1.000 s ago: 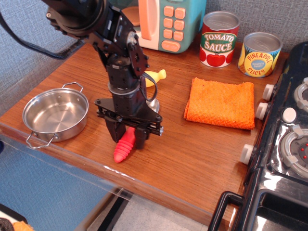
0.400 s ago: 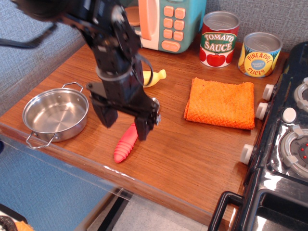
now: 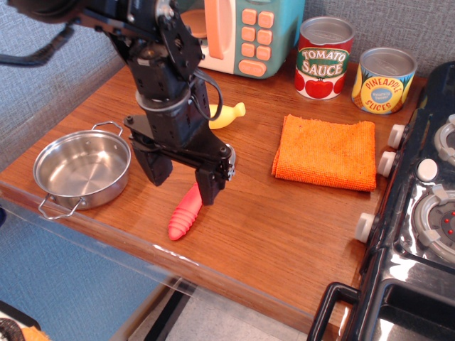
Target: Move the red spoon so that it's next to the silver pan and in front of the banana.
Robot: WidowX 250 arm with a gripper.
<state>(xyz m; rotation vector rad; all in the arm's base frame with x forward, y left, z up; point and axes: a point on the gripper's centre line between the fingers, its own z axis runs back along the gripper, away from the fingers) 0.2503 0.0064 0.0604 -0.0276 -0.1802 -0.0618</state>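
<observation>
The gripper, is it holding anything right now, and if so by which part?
Nothing is held. The gripper is open above the table, its fingers spread apart, and the red spoon lies on the wood below them.

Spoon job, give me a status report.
Gripper open, above the table. Spoon lies free between pan and cloth, in front of banana. Nothing blocking.
</observation>
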